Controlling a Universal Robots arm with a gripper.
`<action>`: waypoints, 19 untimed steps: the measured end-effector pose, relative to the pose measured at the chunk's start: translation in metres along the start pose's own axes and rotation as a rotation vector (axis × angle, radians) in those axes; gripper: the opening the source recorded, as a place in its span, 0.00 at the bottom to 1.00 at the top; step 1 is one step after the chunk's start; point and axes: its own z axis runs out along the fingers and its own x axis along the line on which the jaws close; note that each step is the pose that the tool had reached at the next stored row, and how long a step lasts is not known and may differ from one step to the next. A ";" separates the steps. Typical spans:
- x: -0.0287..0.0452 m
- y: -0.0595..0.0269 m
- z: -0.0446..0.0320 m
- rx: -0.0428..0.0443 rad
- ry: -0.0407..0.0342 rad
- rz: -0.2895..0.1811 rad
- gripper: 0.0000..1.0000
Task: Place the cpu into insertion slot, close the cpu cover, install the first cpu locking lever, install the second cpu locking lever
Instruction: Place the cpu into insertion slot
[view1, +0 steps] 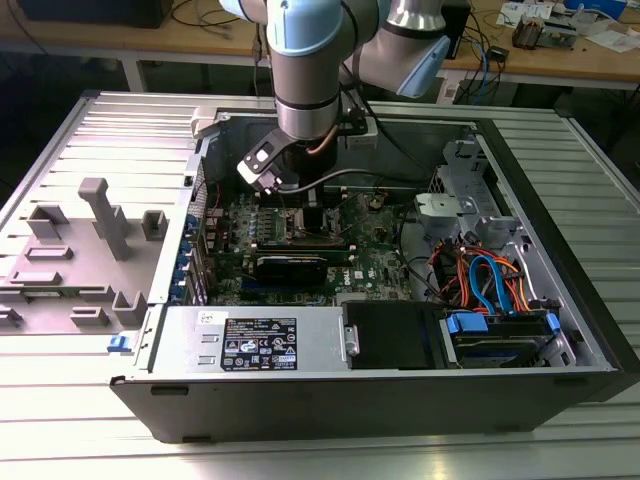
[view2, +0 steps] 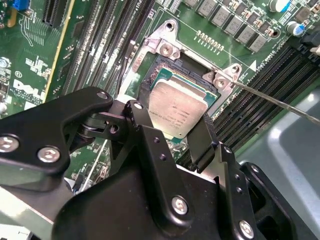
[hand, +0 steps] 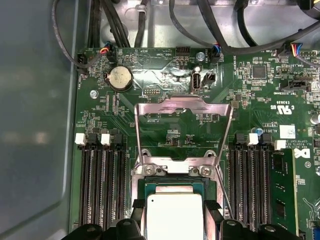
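The open computer case (view1: 400, 400) lies on its side. The arm (view1: 310, 60) reaches straight down into it, wrist vertical over the motherboard (hand: 165, 75). The cpu cover (hand: 182, 106) stands swung open. The gripper (view2: 172, 122) clamps the cpu (view2: 180, 102) by two opposite edges, right at the insertion slot (view2: 167, 47).

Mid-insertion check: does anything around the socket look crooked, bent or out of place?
Nothing stands out. The silver-grey square cpu lines up square with the silvery-rimmed insertion slot, edges parallel, gripped by the black end effector. The thin silvery frame cpu cover stands open beside the slot and looks unbent.
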 end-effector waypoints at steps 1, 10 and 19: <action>0.0000 0.0000 0.0005 -0.0001 -0.0014 0.001 0.54; 0.0000 -0.0002 0.0036 0.0057 -0.0087 -0.002 0.54; -0.0001 0.0002 0.0045 0.0065 -0.0116 0.020 0.54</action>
